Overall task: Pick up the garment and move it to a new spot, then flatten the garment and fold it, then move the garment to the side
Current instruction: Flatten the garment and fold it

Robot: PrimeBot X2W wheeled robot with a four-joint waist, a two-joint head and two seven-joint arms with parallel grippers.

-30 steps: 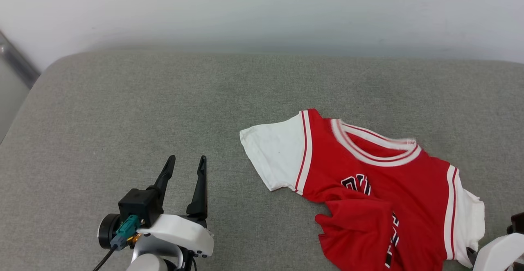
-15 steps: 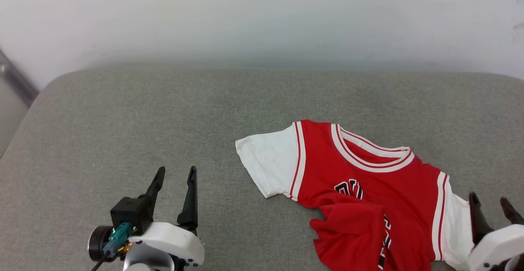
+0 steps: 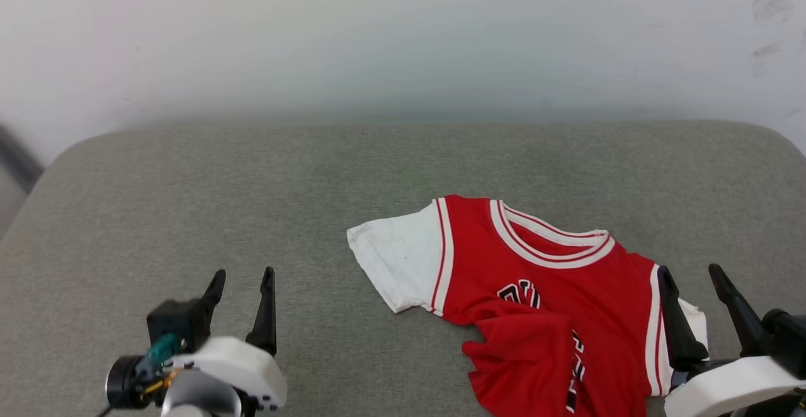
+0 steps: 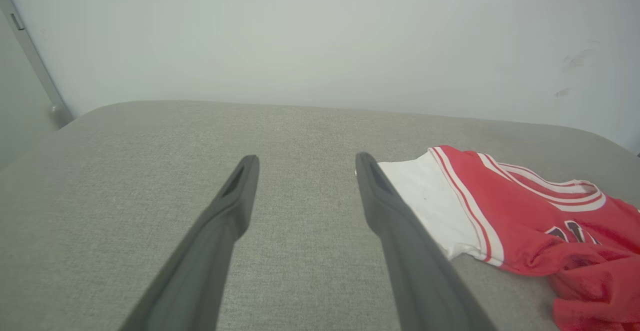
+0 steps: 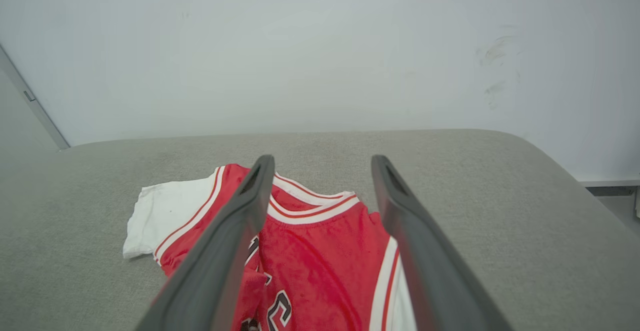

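Two claws stand with fingers apart and hold nothing. The left gripper [image 3: 244,272] hovers over bare cushion at 7 o'clock in the head view, well apart from the shirt. The right gripper [image 3: 687,269] at 4 o'clock hangs over the other white sleeve; whether it touches I cannot tell. The garment [image 3: 554,303] lies on the grey cushion [image 3: 252,171] at 5 o'clock, collar toward 12, one sleeve [image 3: 393,262] spread flat toward 9, its lower part [image 3: 522,354] bunched and turned over the lettering. Flattening looks like the step in hand, and the next move likely calls for pinching the left sleeve and drawing it toward 9. A scuffed wall [image 3: 403,39] stands behind at 12; I judge only the crumple itself hinders
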